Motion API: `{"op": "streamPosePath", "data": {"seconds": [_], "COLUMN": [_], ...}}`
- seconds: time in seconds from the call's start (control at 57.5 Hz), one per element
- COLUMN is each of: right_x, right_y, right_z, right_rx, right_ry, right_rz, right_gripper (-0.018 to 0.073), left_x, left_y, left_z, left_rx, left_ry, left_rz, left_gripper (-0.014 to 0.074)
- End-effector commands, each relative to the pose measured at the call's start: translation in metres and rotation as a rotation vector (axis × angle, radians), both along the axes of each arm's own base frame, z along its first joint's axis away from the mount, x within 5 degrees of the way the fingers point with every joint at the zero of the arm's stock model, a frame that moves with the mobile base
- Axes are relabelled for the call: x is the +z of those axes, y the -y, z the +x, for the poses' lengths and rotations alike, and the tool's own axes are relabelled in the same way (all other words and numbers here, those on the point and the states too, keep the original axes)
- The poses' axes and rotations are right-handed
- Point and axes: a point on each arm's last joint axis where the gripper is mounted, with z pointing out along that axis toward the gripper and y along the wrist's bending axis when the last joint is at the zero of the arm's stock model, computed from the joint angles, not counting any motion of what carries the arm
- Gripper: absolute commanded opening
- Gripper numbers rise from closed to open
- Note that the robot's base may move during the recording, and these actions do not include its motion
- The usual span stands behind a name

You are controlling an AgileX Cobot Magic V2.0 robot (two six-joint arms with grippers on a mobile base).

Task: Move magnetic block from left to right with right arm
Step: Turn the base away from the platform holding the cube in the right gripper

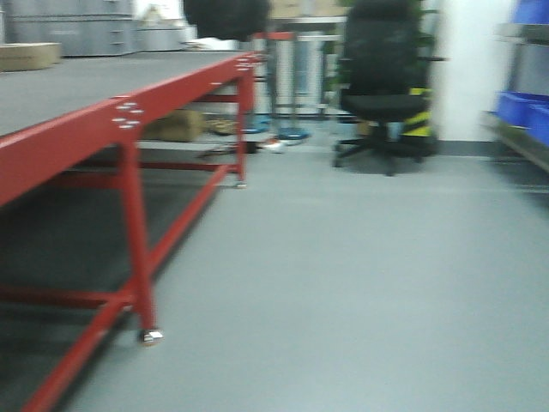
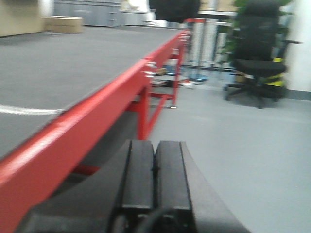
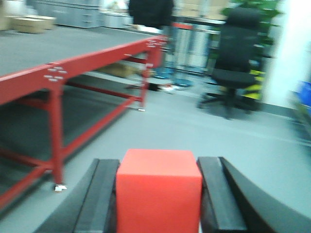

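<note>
Magnetic block [image 3: 159,194]: small bright-red cube, clamped between the two black fingers [image 3: 102,194] of the right hand [image 3: 159,162]
Block axis: cube, so no long axis shows. One flat face is turned to the wrist camera with the top face just visible above it, and the edges run square to the fingers, not tilted
Block place: in the hand, off the table [image 3: 53,73] - grey floor [image 3: 204,131] shows beyond it and the table is off to the left in the right wrist view
Right hand: jaws parted only as wide as the magnetic block, one finger flat against each side face; the lower part of the block runs out of frame
Left hand [image 2: 154,145]: fingers pressed together with nothing between them, just beside the table's red edge rail [image 2: 97,102]
Table: long, red steel frame, grey top, caster [image 1: 151,336] under the near leg; a white line lies on the top in the left wrist view
Cardboard box [image 1: 26,56]: on the far end of the table top, well apart from both hands
Office chair [image 1: 382,77]: black, on the floor past the table's far end
Blue bins [image 1: 519,107]: on a shelf at the right edge
Image quality: all three views blurred - fine detail not readable
</note>
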Motion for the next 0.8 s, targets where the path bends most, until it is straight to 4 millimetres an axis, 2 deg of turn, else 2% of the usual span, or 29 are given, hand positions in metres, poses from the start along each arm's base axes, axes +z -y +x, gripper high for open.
{"op": "streamPosePath", "data": {"seconds": [0.0,0.783], "right_x": [0.0162,0.0161], "right_y": [-0.0008,-0.0009], "right_z": [-0.0012,-0.0006], "right_rx": [0.007,0.007], "right_ry": [0.108,0.105], "right_rz": [-0.012,-0.013], "right_gripper": [0.0119,0.0119], "left_x": [0.0054,0.0052], "left_y": [-0.0009,-0.0009], "left_z": [-0.0012,-0.0008], "left_rx": [0.01,0.01], "left_ry": [0.087,0.083], "left_rz": [-0.012,-0.012], "left_gripper": [-0.0126,-0.0126]}}
